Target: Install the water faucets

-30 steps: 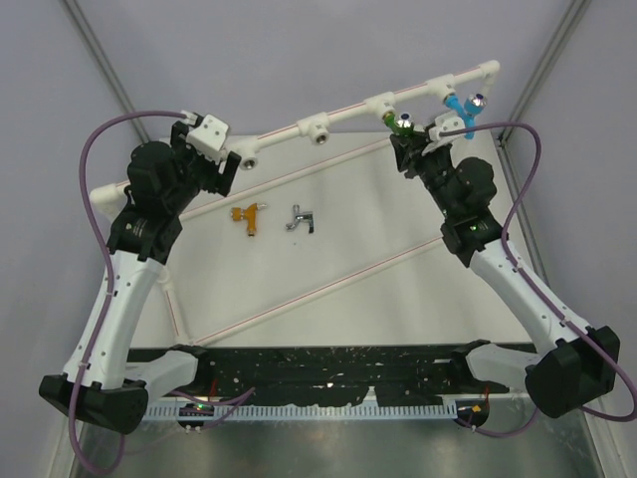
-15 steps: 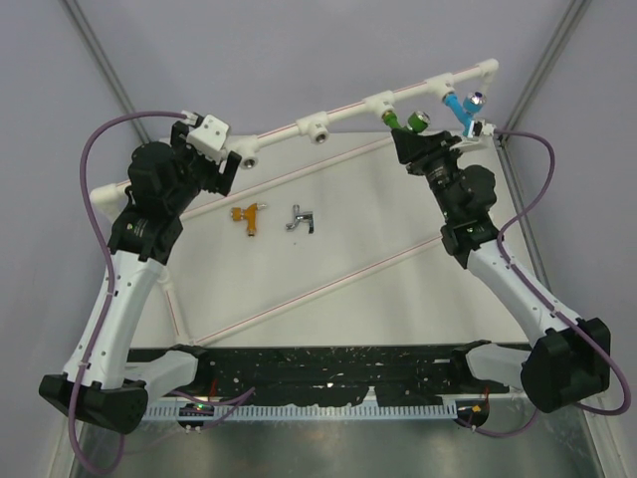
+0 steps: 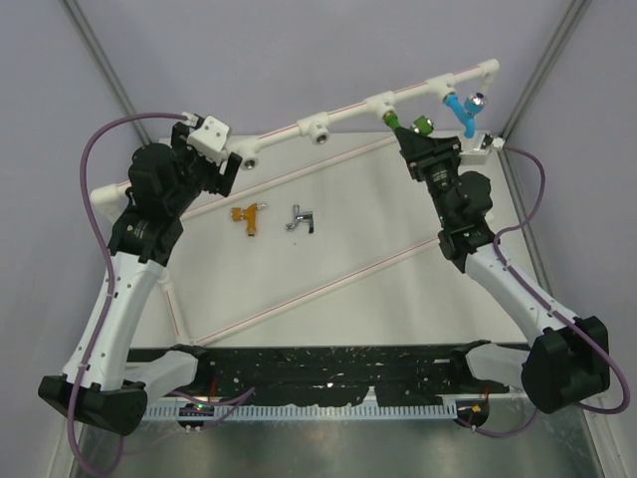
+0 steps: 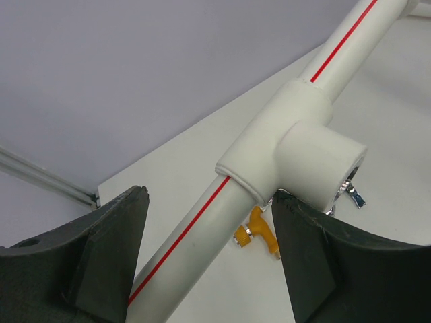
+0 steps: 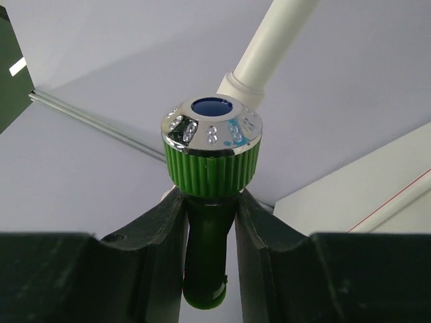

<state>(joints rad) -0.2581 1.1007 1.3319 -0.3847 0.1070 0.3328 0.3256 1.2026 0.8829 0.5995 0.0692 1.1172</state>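
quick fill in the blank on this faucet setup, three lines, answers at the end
The faucet gripped by the right hand is coloured ____.
The left hand straddles the white pipe with its jaws ____.
Beside the orange faucet on the table lies the ____ one.
Missing words: green; open; silver.

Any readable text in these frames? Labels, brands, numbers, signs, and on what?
No text can be read in any view.
green faucet: the chrome cap shows only a blue disc and glints, no letters.
white pipe: a red stripe, no print.
orange-gold faucet, silver faucet, blue faucet: too small to show any marking.
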